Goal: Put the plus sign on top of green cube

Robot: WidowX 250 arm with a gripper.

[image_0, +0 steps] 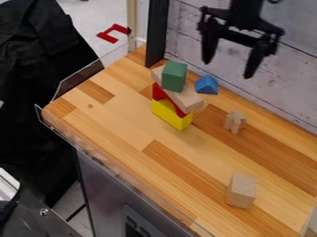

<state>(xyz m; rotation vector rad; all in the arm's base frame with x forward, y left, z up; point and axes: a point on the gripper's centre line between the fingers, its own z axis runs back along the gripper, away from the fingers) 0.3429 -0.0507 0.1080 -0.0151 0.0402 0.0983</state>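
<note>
Supporting the whole scene, the table (117,120) is being shared by a tower and three loose pieces. Above its far side, the gripper (228,69) is being held with its fingers spread; nothing is being pinched. In the tower, the plank (188,100) is being carried askew by the red arch (157,92), which is being borne by the yellow block (166,115). Near the right-hand front, the pale block (240,190) is being left apart. On the plank's far end, the green cube (174,78) is being supported; just beside the tower, the wedge (206,85) is being kept loose. Right of the tower, the plus sign (234,121) is being held up by the table, seemingly upright.

A collapse is being risked most: if the tower is being brushed by a low finger, everything could be toppled. The plank could be tipped if the cube is being pressed unevenly. The plus sign could be knocked over by an off-centre grasp, or dropped off the cube if it is being released crooked.

Being counted are one table, one gripper, one tower of four pieces, one pale block, one wedge, one plus sign.
</note>
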